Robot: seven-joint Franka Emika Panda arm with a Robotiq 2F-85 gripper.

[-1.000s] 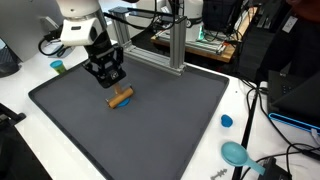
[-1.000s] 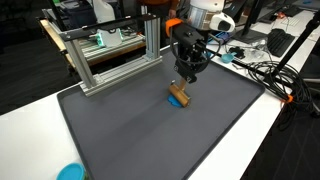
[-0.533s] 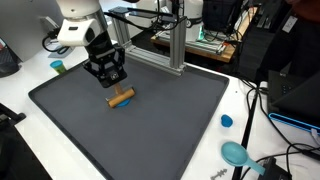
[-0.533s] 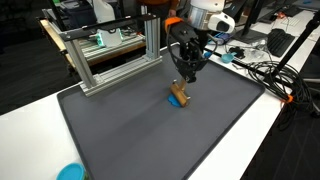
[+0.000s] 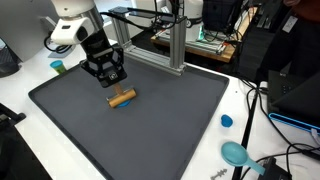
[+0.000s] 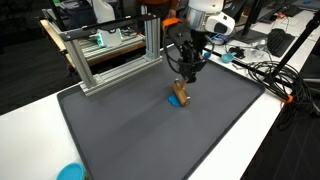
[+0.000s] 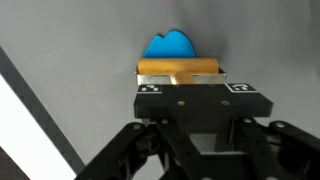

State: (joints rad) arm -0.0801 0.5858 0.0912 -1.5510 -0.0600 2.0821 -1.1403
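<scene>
1. Green cup [image 5: 58,67] at far left of an exterior view, on the white bench [image 5: 20,100] beside the mat's left corner.
2. Gripper [image 5: 107,76] upper left of centre in that view, hanging just above the dark mat [image 5: 150,125]. Can't tell how far apart the fingers are; wooden roller held.
3. Wooden roller right under the gripper. Blue piece [image 6: 174,100] lies under its long side.
4. Wrist view: roller [image 7: 180,69] at centre top, blue piece [image 7: 170,45] just above it.
5. Metal frame [image 5: 175,40] behind the mat, top centre.
6. Blue cap [image 5: 227,121] and teal scoop [image 5: 236,154] on the bench, lower right.
</scene>
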